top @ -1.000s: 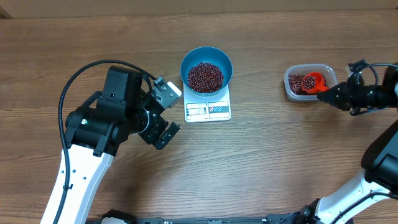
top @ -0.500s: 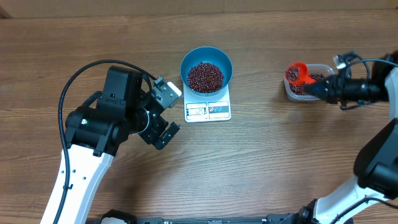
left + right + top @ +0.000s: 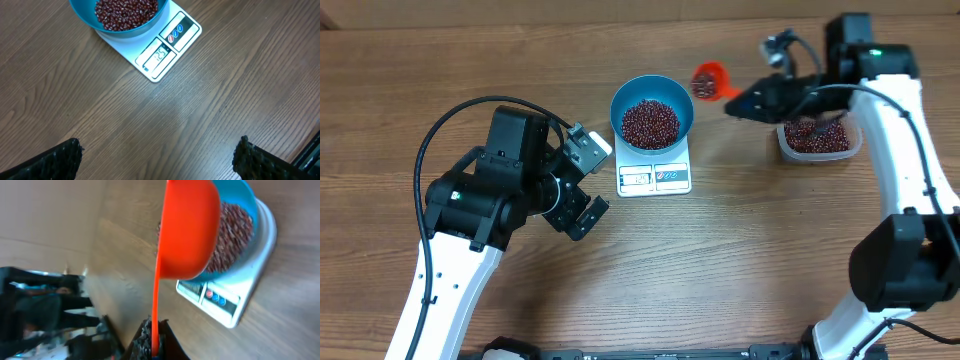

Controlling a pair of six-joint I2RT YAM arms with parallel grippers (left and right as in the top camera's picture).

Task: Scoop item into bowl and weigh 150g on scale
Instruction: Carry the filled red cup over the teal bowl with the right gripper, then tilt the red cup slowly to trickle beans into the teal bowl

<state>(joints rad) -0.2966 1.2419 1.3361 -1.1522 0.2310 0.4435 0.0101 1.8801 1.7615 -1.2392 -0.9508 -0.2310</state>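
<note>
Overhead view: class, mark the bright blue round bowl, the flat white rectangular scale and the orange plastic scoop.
Bright blue round bowl (image 3: 652, 87): overhead view, inner far wall.
Flat white rectangular scale (image 3: 654, 178): overhead view, front panel.
Orange plastic scoop (image 3: 715, 72): overhead view, cup's rim.

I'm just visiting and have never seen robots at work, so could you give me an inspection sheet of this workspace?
Surface: wood-grain table, no spills seen.
Job's things: blue bowl sits on the white scale and holds beans; orange scoop with beans in it, in the air just right of the bowl; clear tub with more beans, far right.
Clutter: nothing seen.
Grippers: left gripper open and empty, near the scale; right gripper shut on the scoop's handle.
Cables: black cable loops over the left arm; thin cable by the right gripper.
Surroundings: blurred dark shapes beyond the table edge; cannot tell what they are.
</note>
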